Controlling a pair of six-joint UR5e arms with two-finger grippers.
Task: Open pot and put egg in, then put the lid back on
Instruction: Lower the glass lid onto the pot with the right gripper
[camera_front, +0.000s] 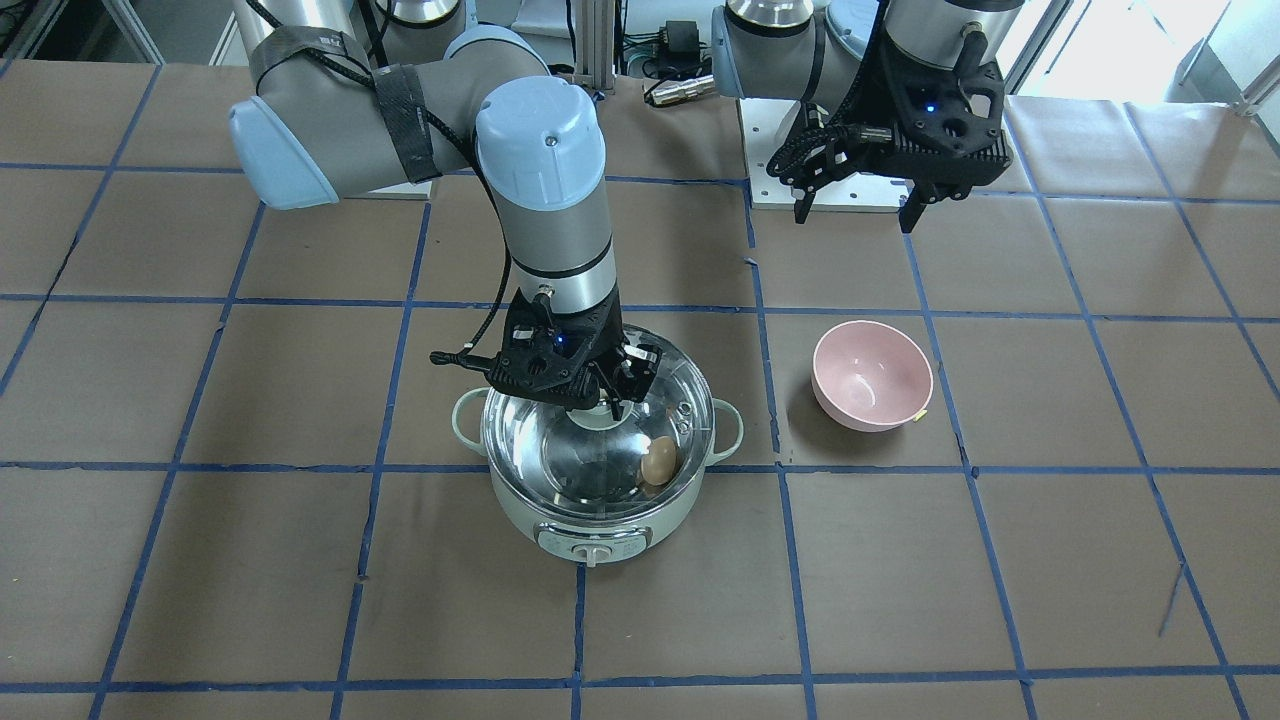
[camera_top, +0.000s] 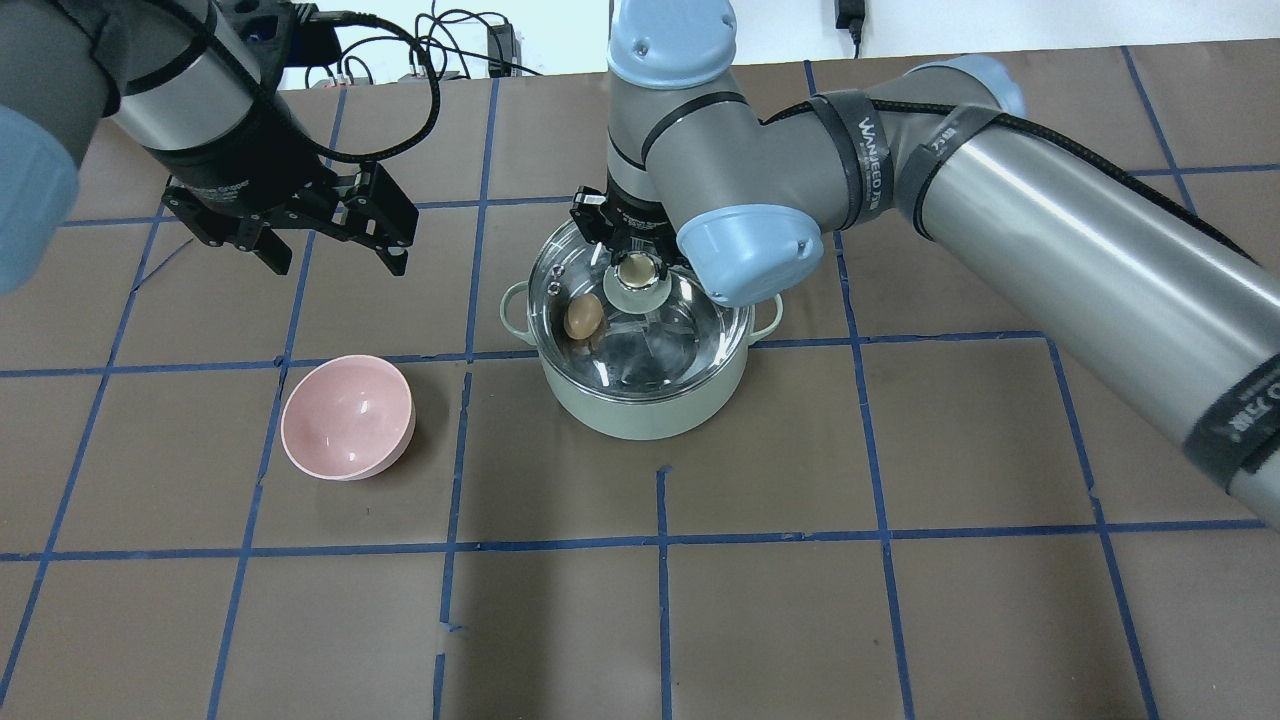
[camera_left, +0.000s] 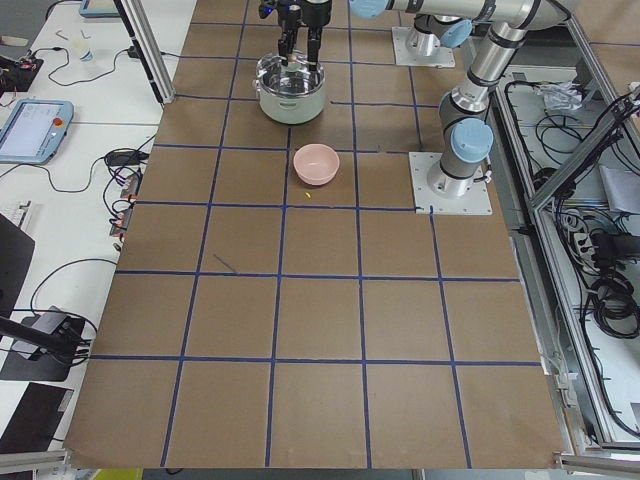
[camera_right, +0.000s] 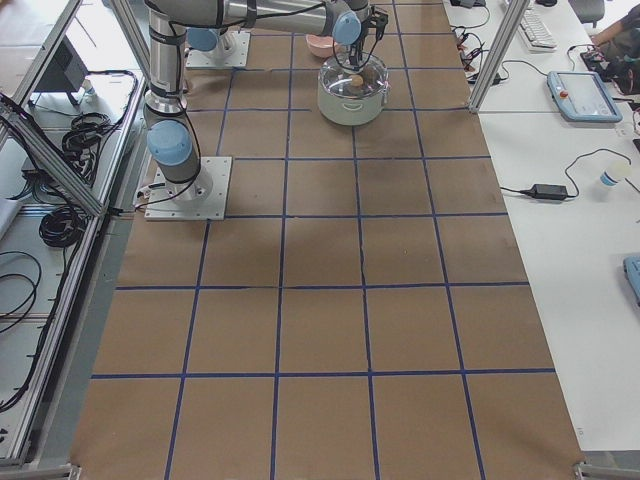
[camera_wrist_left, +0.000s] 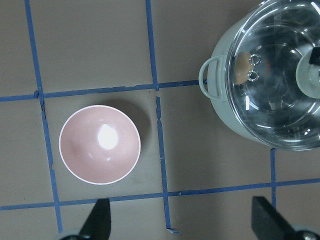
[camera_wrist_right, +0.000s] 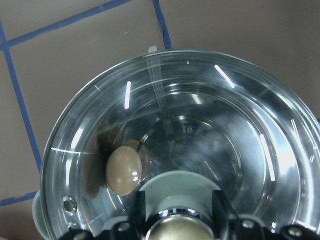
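While the right claw grips the lid, egg lies underneath.

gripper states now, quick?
Left gripper: open, empty.
Right gripper: straddling the beige round knob of the large round clear glass lid; gripping it.

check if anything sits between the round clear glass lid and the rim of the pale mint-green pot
Nothing visible does. The clear glass lid already covers the mint-green pot; the tan egg lies low inside, and the pink bowl stands apart.
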